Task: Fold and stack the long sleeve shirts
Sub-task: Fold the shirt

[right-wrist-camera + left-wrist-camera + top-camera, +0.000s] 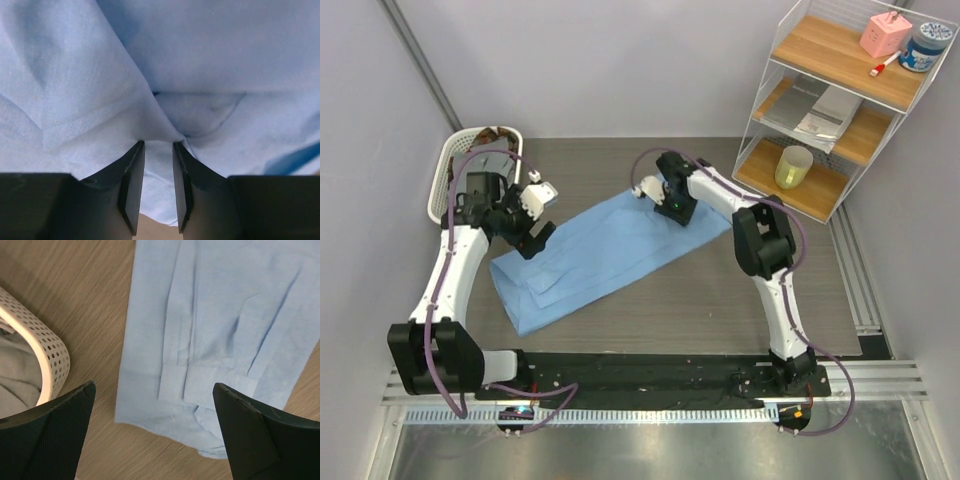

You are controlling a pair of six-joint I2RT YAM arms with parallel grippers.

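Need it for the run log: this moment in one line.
left gripper: open, above light blue shirt | right gripper: shut on shirt's far end

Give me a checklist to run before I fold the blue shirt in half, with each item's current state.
1. Right gripper holds the light blue shirt: ok, fingers closed on a pucker of cloth.
2. Left gripper free: ok, jaws wide open above the cuff end, holding nothing.
3. Sleeves tucked in: ok, both cuffs lie on the shirt body.
4. Basket clear of the shirt: ok, bare table between them.
5. All layers caught in the right grip: cannot tell.
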